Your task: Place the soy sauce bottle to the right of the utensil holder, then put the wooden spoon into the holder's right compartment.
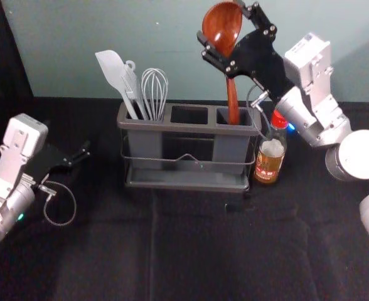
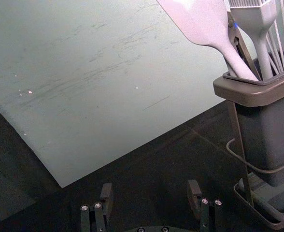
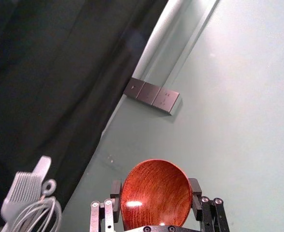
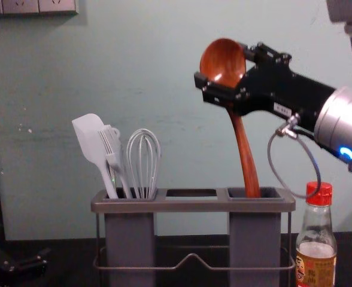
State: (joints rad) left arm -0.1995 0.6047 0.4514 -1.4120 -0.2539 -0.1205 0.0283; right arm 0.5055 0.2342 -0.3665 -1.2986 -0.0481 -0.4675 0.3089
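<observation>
The right gripper (image 1: 222, 21) has its jaws parted by the width of the bowl of the wooden spoon (image 1: 233, 103), one pressing each side. The spoon is held bowl up, slightly tilted, its handle end in the mouth of the right compartment (image 4: 269, 194); how deep, I cannot tell. The left gripper (image 1: 70, 139) hangs to the left of the utensil holder (image 1: 187, 128), jaws spread wide with nothing between them.

The soy sauce bottle (image 1: 272, 150) stands upright just beside the holder's right end, with the cable loop (image 4: 273, 161) of the right gripper hanging near its red cap. The spatula (image 1: 112, 70), brush (image 4: 111, 146) and whisk (image 1: 154, 91) fill the left compartment. The compartment's rim surrounds the spoon handle.

The holder sits near the tabletop's far edge, before the wall (image 1: 128, 31); the black tabletop (image 1: 191, 251) stretches out in front. Above the holder, there is room between whisk and spoon.
</observation>
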